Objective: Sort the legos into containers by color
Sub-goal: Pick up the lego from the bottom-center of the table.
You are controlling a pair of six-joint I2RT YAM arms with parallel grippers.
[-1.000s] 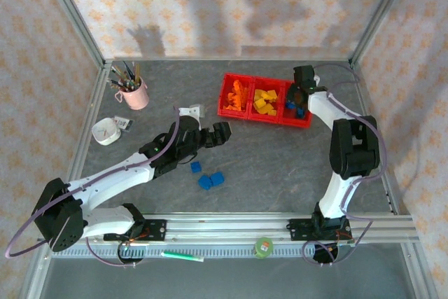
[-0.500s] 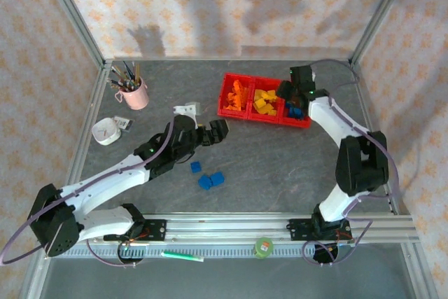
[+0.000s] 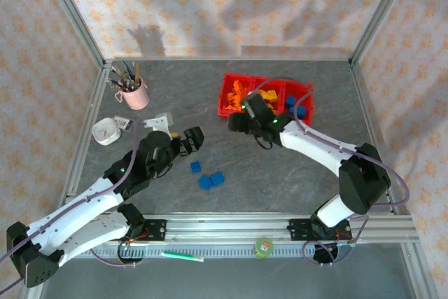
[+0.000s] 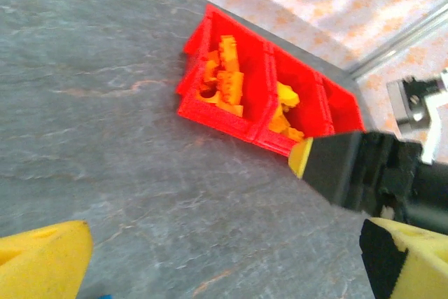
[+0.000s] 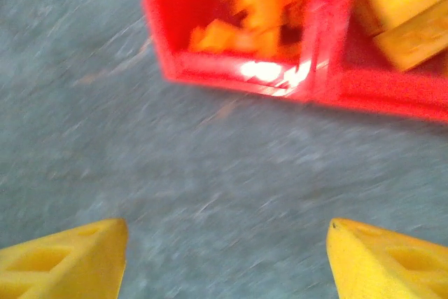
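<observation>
I am aiming the empty, wide-open right pincer [image 5: 225, 232] at one small blue plastic brick [image 3: 196, 167] on the grey table [image 3: 280, 166], well clear of the more widely open left pincer [image 3: 192, 138].

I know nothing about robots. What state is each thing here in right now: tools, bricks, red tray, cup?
Left tool: open, empty.
Right tool: open, empty.
Containers: upright on the table, partly filled.
Orange legos: piled in the leftmost bin.
Yellow legos: in the middle bin.
Three blue legos: loose on the table, unsorted.
Pink cup: upright, holding pens.
</observation>
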